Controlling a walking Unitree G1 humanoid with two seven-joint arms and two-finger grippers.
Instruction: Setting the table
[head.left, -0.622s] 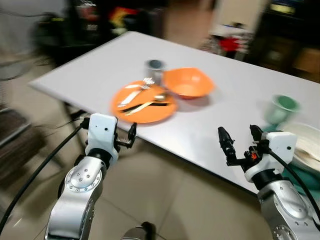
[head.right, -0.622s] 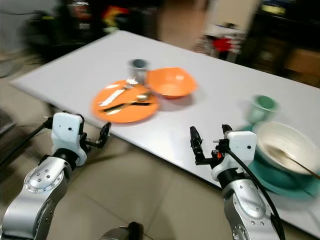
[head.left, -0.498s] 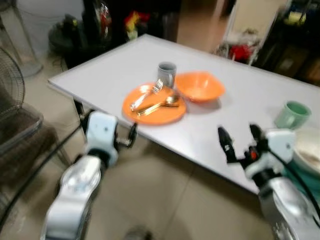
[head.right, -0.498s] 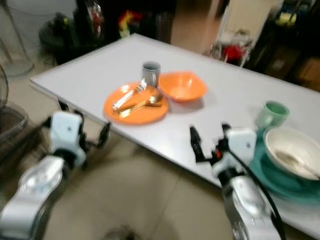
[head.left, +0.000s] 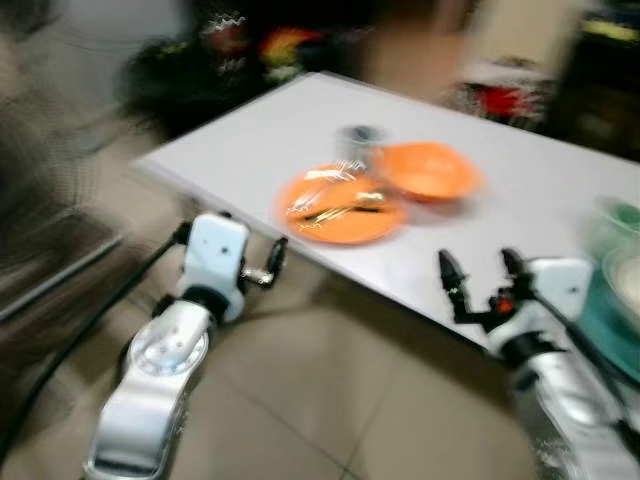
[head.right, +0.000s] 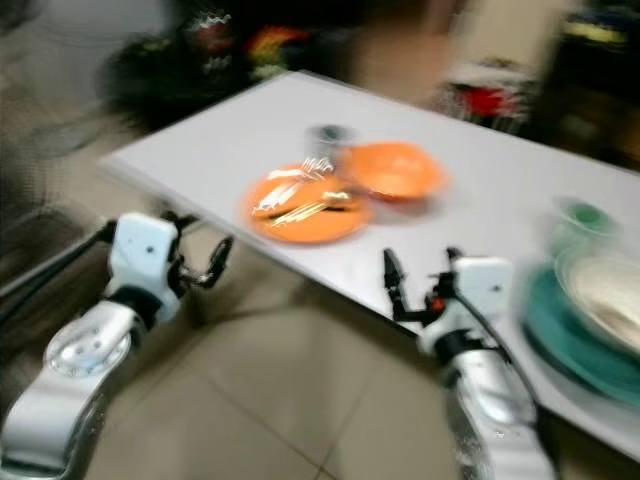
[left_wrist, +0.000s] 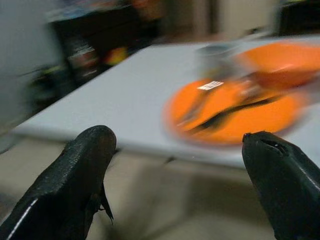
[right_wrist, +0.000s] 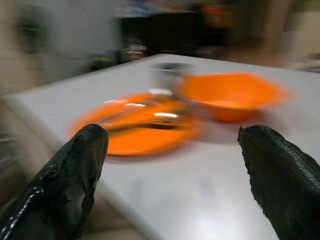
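Observation:
An orange plate with a fork and other cutlery lies near the white table's near edge. Behind it stand a grey cup and an orange bowl. At the right are a green mug and a white bowl on a teal plate. My left gripper is open, held in front of the table's edge below the orange plate. My right gripper is open, low at the near edge between the two place settings. Nothing is between the fingers of either one.
Beige tiled floor lies between me and the table. Dark, blurred furniture and clutter stand behind the table. The table's left corner juts off to the side. The picture is blurred by motion.
The camera has swung, so the table and dishes sit further right in view and more blurred. Both arms keep the same pose, with both grippers still open.

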